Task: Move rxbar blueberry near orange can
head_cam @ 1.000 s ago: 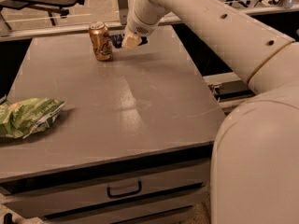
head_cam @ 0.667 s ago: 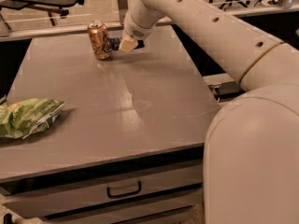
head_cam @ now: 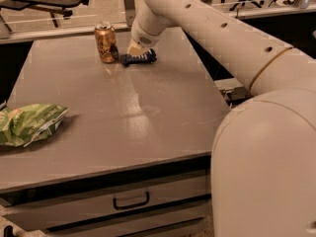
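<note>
The orange can [head_cam: 106,42] stands upright at the far middle of the grey table [head_cam: 123,117]. The rxbar blueberry [head_cam: 138,59], a dark navy bar, lies flat on the table just right of the can, a small gap between them. My gripper [head_cam: 137,49] is at the end of the pale arm, which reaches in from the right. It sits directly over the bar's top edge, touching it or just above it. The gripper hides part of the bar.
A green chip bag [head_cam: 27,124] lies at the table's left edge. A drawer with a handle [head_cam: 131,200] is below the table's front edge. My arm's large white body [head_cam: 266,147] fills the right side. Chairs and a rail stand behind the table.
The gripper and the bar have come down beside the can. The bar now lies on the table and shows more fully. The can and the bag have not moved.
</note>
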